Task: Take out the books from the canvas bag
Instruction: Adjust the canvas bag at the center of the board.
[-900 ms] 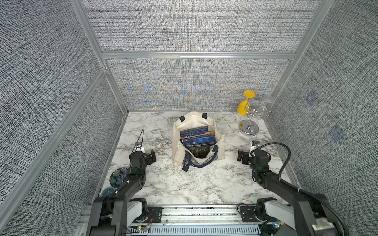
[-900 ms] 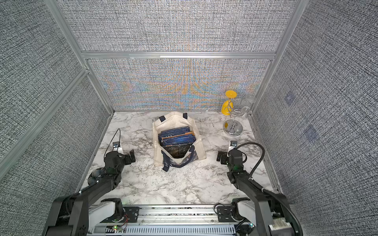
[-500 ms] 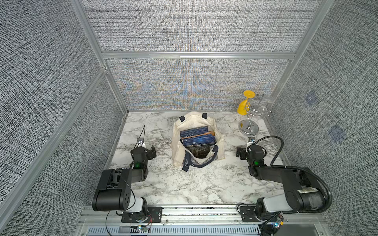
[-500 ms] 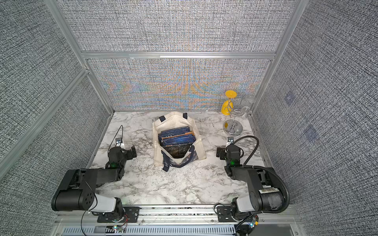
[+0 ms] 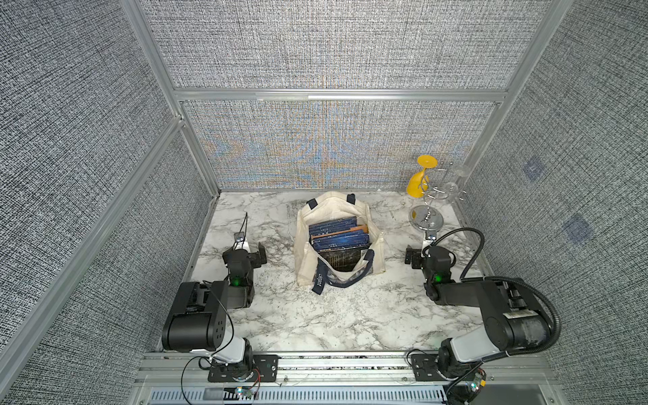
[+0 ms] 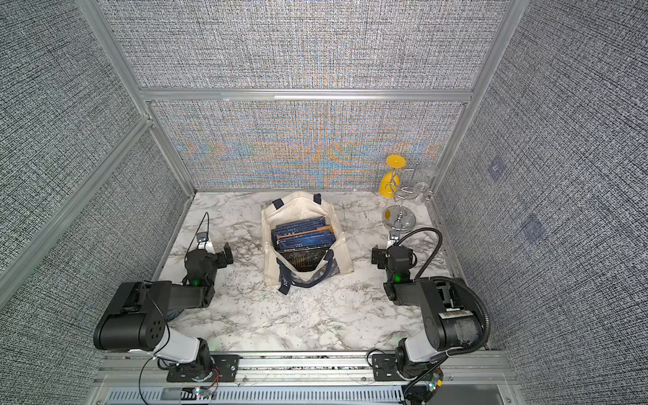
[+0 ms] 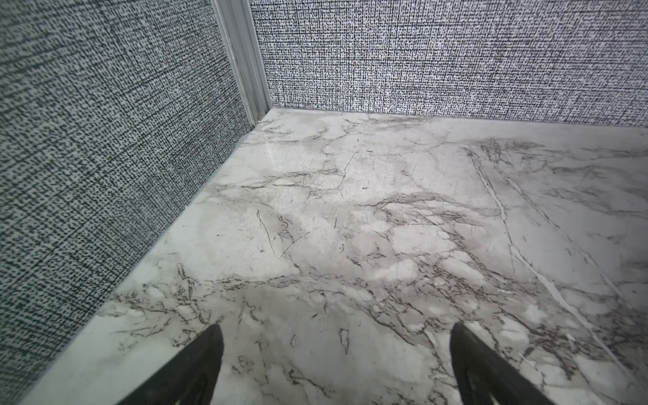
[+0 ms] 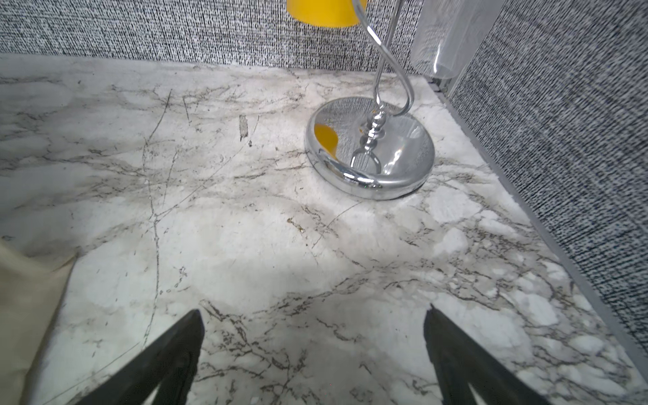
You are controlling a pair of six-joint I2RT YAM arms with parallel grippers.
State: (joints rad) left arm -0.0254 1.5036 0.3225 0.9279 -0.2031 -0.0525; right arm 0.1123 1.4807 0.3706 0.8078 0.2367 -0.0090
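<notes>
The cream canvas bag (image 5: pixel 303 252) (image 6: pixel 270 252) stands open in the middle of the marble table, one navy handle draped over its front. Inside it, several dark navy books (image 5: pixel 338 233) (image 6: pixel 303 233) lie stacked, one with an orange edge. My left gripper (image 5: pixel 245 250) (image 6: pixel 210 252) (image 7: pixel 336 326) hovers low to the left of the bag, open and empty over bare marble. On the bag's other side my right gripper (image 5: pixel 429 254) (image 6: pixel 394 254) (image 8: pixel 314 310) is also open and empty. A corner of the bag (image 8: pixel 24 298) shows in the right wrist view.
A chrome glass rack (image 5: pixel 426 217) (image 8: pixel 371 147) stands at the back right, just beyond my right gripper. It holds an upturned yellow glass (image 5: pixel 419 180) and clear glasses (image 5: pixel 456 175). Grey fabric walls close in the table on three sides.
Both arms are still bent, their elbows rising at the front. Both grippers have moved a little toward the back wall. The bag and books have not moved.
</notes>
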